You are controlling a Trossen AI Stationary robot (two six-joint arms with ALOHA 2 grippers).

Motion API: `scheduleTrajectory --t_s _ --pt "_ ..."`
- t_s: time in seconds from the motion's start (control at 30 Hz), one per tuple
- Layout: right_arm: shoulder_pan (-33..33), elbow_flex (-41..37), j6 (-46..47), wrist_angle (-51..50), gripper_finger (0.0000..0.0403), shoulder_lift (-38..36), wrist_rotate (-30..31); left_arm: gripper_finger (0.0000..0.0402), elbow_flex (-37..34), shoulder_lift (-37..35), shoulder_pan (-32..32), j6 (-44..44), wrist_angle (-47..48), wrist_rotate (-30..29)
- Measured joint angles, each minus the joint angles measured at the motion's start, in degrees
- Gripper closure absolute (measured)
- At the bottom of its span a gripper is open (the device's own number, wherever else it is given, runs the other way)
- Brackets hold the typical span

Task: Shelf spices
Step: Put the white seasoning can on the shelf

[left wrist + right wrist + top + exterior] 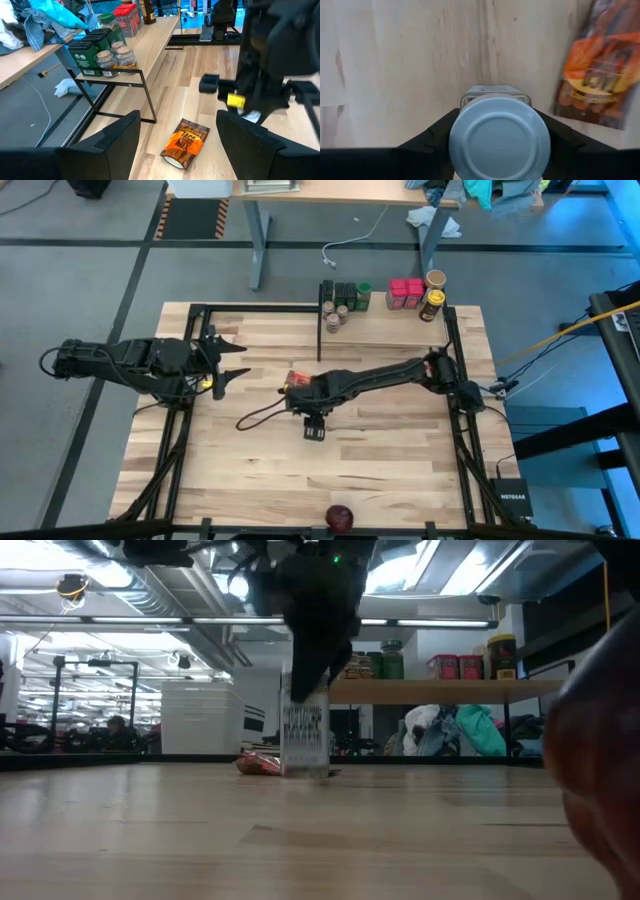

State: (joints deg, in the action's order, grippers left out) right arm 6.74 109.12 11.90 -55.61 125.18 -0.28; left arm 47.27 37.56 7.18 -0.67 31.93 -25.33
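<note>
My right gripper (499, 131) clamps a blue-capped jar (499, 137) mid-frame, taco packet (297, 380) just beside; left gripper (232, 358) hangs wide at left.

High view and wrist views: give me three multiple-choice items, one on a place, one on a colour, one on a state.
1. Where does the taco mix packet lie?
A. on the shelf
B. on the tabletop beside the right arm
C. on the floor

2. What colour is the lid of the jar between the right end effector's fingers?
A. pale blue
B. red
C. black

3. How does the left end effector stand?
A. shut on a jar
B. open, holding nothing
C. shut on the packet

Answers:
1 B, it lies flat on the planks below the shelf.
2 A, the right wrist view shows it.
3 B, its fingers are spread with nothing between them.
</note>
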Motion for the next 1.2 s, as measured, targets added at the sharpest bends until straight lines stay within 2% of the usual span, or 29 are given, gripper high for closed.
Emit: scheduleTrajectory --t_s 0.23,0.47,0.8,1.2 --pt "0.0 0.0 -1.4 -7.2 0.0198 -7.5 6.7 0.0147 0.0 0.1 0.0 -0.2 0.0 0.0" --pt "-2.1 0.1 -4.1 -13.9 0.0198 -18.6 13.4 0.0147 0.0 0.6 0.0 -0.2 0.0 0.0" --pt "-17.2 0.1 -10.4 -21.9 0.0198 -30.3 13.5 0.0147 0.0 2.7 0.0 -0.1 0.0 0.0" --pt "-34.8 -1.4 -21.4 -22.3 0.0198 -31.4 7.7 0.0147 -0.8 4.2 0.0 -0.8 -3.5 0.0"
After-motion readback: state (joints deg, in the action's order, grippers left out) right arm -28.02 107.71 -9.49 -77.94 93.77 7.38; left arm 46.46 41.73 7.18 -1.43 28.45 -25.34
